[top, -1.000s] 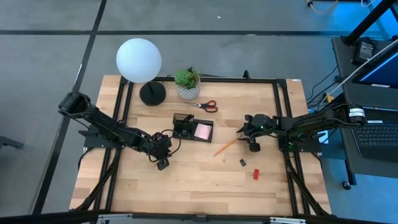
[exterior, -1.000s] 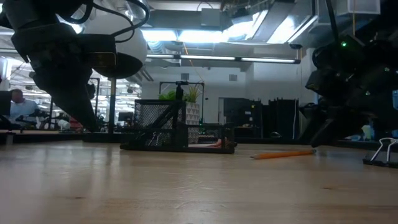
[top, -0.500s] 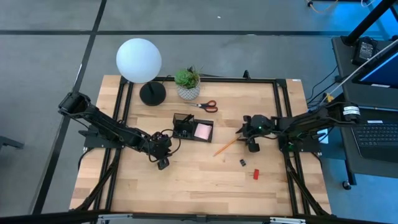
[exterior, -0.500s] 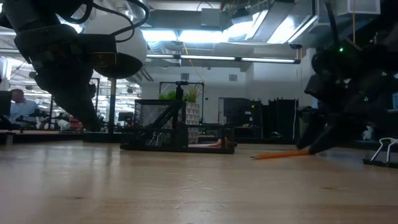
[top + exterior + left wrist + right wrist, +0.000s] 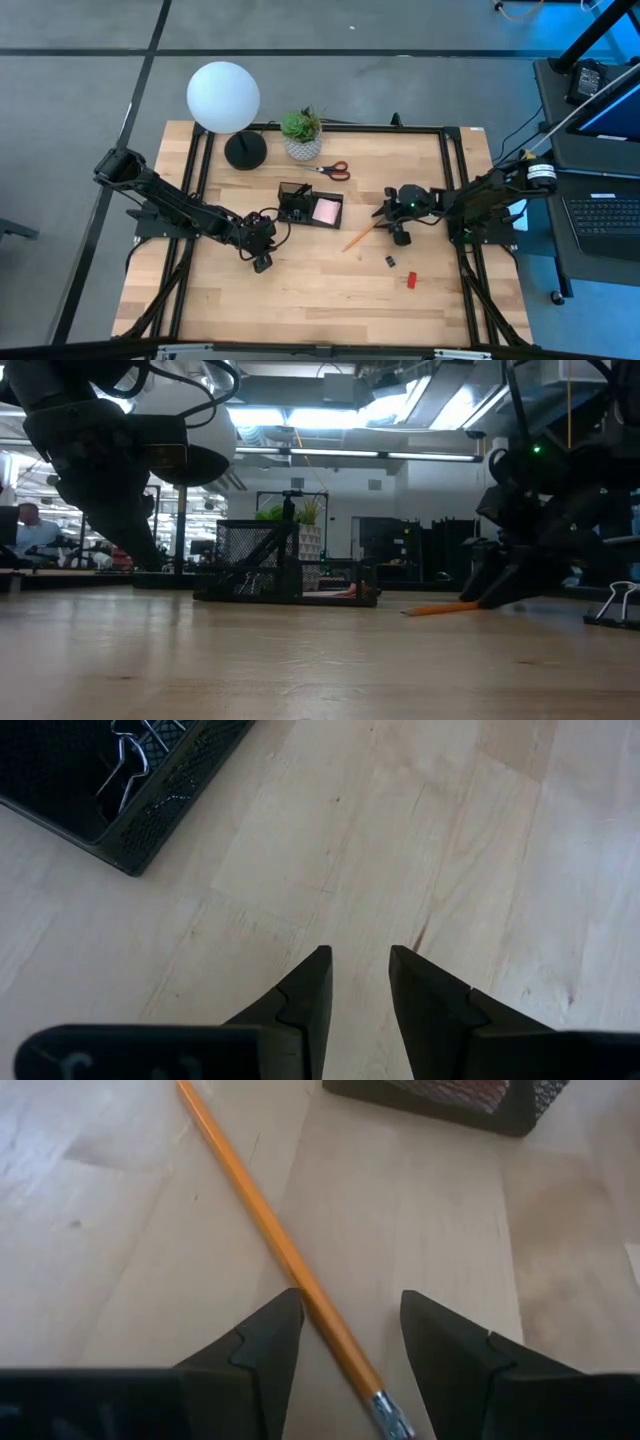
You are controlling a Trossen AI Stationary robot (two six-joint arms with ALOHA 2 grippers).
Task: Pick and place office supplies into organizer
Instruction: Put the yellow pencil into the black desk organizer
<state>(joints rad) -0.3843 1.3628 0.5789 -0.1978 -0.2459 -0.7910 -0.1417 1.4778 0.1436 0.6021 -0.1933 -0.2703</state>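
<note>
— Two dark fingers point(image 5: 440, 1345) of the right gripper point(image 5: 345, 1342) straddle the orange pencil point(image 5: 262, 1230), spread apart, not yet pinching it. What does the pencil look like?

— Long, thin, orange, with a metal ferrule at the end nearest the wrist camera (the eraser is cut off by the picture's edge). It lies flat on the wooden table point(image 5: 300, 290), slanting away toward the black mesh organizer point(image 5: 310, 208).

— And from above?

— The right gripper point(image 5: 388, 215) sits over the pencil's point(image 5: 358, 238) upper end, right of the organizer. A small black clip point(image 5: 391, 262) and a red block point(image 5: 411, 280) lie nearer the front edge, well apart from the tray.

— The organizer itself?

— A pink sticky-note pad point(image 5: 326, 210) fills its right compartment; the taller section is on its left. Red-handled scissors point(image 5: 334, 169) lie behind it.

— The left arm?

— Left gripper point(image 5: 262, 262) hovers over bare wood in front of the tray's left corner, fingers parted, holding nothing.
</note>
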